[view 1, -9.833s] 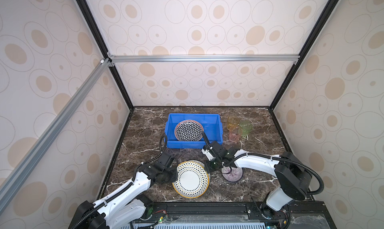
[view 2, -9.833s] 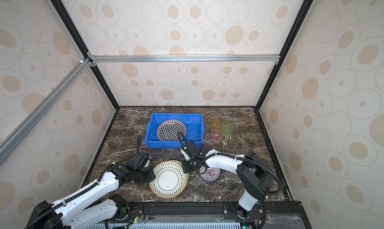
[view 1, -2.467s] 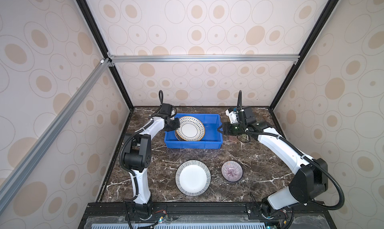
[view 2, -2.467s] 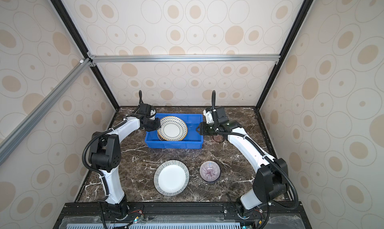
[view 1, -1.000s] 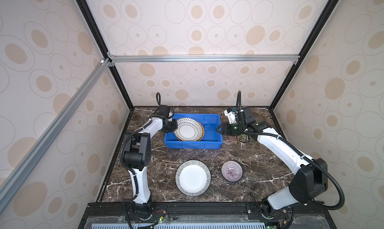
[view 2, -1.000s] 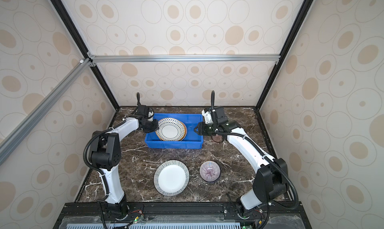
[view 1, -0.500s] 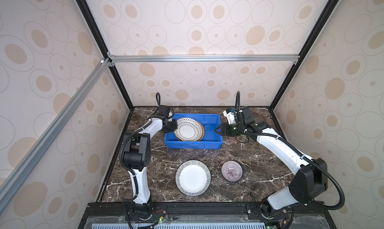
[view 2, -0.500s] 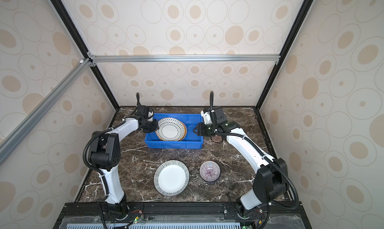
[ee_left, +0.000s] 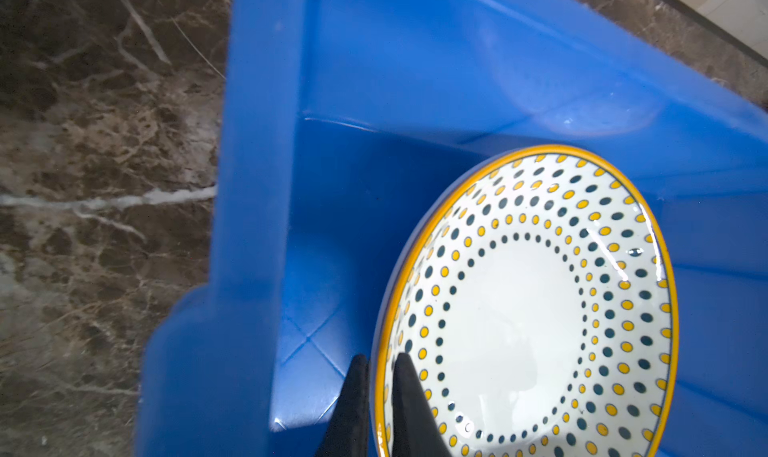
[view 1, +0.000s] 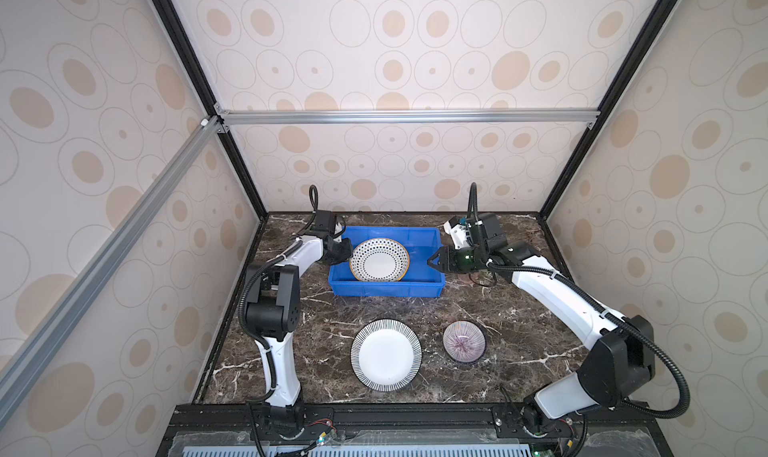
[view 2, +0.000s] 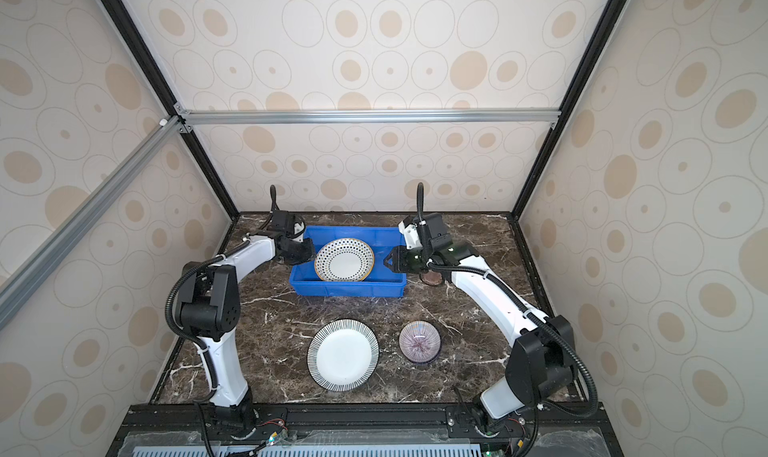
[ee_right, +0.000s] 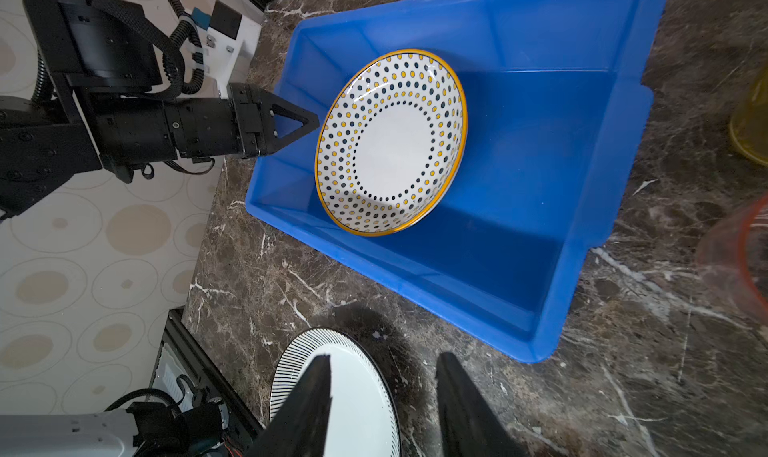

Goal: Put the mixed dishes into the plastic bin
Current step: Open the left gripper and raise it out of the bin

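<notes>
- In both top views the dotted plate (view 1: 379, 259) has sunk lower into the blue bin (view 1: 386, 293), toward its 9 o'clock end, with the left gripper (view 1: 348, 254) at the plate's 9 o'clock rim
- Left wrist: narrow fingers (ee_left: 409, 396) straddle that rim; whether they still pinch it cannot be told
- Right wrist: the right gripper (ee_right: 384, 356) is wide and empty; the striped plate (ee_right: 357, 392) awaits, so release looks next

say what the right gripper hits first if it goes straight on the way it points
Probably the dotted plate tilted in the blue bin; the right gripper points over the bin's rim at it. If it's lower than it looks, the rim first.
</notes>
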Action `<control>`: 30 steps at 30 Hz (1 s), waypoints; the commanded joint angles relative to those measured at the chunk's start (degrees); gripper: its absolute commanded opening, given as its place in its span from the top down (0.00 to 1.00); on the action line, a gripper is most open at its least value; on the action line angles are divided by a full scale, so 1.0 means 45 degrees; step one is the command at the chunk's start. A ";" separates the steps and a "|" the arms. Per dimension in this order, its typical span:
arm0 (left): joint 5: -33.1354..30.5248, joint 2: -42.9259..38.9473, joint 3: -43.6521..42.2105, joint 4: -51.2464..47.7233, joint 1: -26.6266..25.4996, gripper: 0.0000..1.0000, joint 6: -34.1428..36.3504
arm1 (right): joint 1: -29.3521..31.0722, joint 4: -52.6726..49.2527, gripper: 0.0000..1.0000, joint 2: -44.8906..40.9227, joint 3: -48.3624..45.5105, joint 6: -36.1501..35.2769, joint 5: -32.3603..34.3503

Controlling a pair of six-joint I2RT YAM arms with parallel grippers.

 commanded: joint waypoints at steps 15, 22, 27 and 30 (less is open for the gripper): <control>-0.0765 -0.0460 0.0070 -0.1952 -0.0395 0.84 0.0840 | 0.0531 -0.0635 0.55 -0.0147 0.0228 -0.0332 0.0219; -0.0863 -0.2311 -0.0664 -0.1763 -0.0538 0.80 0.0849 | 0.1050 -0.0963 0.55 -0.0281 0.0209 -0.0597 0.0463; -0.0968 -0.3874 -0.1323 -0.1497 -0.0622 0.67 0.0712 | 0.1335 -0.1052 0.56 -0.0507 0.0024 -0.0637 0.0663; -0.1004 -0.4614 -0.1655 -0.1653 -0.0652 0.66 0.0661 | 0.1509 -0.1043 0.55 -0.0669 -0.0199 -0.0617 0.0758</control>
